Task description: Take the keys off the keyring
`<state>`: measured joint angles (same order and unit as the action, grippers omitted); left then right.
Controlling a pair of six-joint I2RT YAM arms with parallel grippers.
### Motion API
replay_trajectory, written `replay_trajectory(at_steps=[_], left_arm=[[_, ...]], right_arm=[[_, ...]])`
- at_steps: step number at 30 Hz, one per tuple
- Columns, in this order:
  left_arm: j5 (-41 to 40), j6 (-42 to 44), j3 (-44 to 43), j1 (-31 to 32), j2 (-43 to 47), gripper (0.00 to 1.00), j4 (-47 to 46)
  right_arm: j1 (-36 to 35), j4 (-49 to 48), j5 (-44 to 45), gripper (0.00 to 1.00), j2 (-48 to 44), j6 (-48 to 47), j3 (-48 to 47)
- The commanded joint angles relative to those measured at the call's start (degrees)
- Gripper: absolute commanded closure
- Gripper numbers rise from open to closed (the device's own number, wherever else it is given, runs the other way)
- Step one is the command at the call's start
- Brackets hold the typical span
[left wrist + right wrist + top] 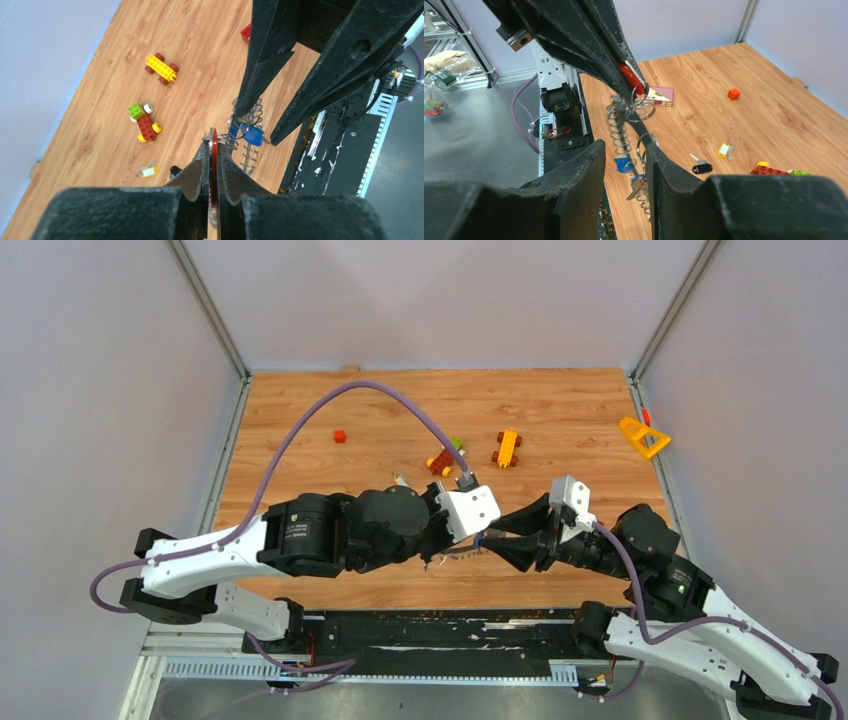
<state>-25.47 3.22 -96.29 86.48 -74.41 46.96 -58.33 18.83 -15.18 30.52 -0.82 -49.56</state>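
Note:
My left gripper (213, 145) is shut on the keyring (218, 140), pinching a flat red tag and a silver ring edge-on, above the table. A wire coil (248, 155) and more rings hang from it. A blue-headed key (252, 134) dangles from those rings. My right gripper (625, 147) stands open around it, the blue head (624, 164) and silver blade (636, 186) between its fingers, not pinched. In the top view both grippers (452, 548) (488, 539) meet near the table's front edge. A yellow-headed key (724, 150) and a black-headed key (701, 167) lie loose on the wood.
Two toy block vehicles (507, 447) (445, 457) stand mid-table, a small red cube (339, 436) to their left. A yellow plastic triangle (643, 437) lies at the far right by the wall. A black rail (420, 630) runs along the near edge below the grippers.

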Motion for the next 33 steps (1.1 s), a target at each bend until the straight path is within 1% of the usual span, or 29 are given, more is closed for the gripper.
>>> replay_trajectory(at_steps=[1, 6, 15, 18, 20, 23, 24, 26, 27, 33], left_arm=[[-0.4, -1.1, -2.5, -0.3, -0.2, 1.0, -2.3], [-0.1, -0.9, -2.4, -0.3, -0.5, 1.0, -2.4], [0.6, -0.8, -2.4, -0.3, -0.7, 1.0, -2.6], [0.9, -0.7, -2.3, -0.3, -0.7, 1.0, -2.6], [1.1, -0.7, -2.3, -0.3, -0.6, 1.0, -2.7], [1.0, -0.7, -2.1, -0.3, -0.4, 1.0, -2.8], [1.1, -0.7, -2.0, -0.3, -0.3, 1.0, -2.8], [1.1, -0.7, -1.8, -0.3, -0.1, 1.0, -2.9], [1.0, -0.8, -1.7, -0.3, 0.0, 1.0, -3.0], [-0.6, -1.1, -1.0, -0.3, 1.2, 1.0, -3.7]], right_arm=[[-0.2, -5.8, 2.1, 0.64, 0.8, 2.9, 1.1], [-0.2, -8.5, 1.3, 0.65, 2.0, 3.9, 1.7], [-0.2, -10.2, 0.5, 0.66, 3.7, 4.6, 1.5], [-0.2, -10.3, 0.8, 0.67, 3.8, 4.6, 1.4], [-0.2, -10.3, 1.0, 0.71, 3.9, 4.6, 1.4], [-0.3, -10.1, 1.0, 0.79, 3.8, 4.5, 1.4], [-0.3, -10.1, 1.0, 0.83, 3.8, 4.5, 1.5], [-0.2, -9.9, 0.9, 0.95, 3.7, 4.3, 1.6], [-0.2, -9.7, 0.7, 0.99, 3.7, 4.3, 1.6], [-0.1, -9.0, -0.1, 1.0, 3.2, 3.6, 2.0]])
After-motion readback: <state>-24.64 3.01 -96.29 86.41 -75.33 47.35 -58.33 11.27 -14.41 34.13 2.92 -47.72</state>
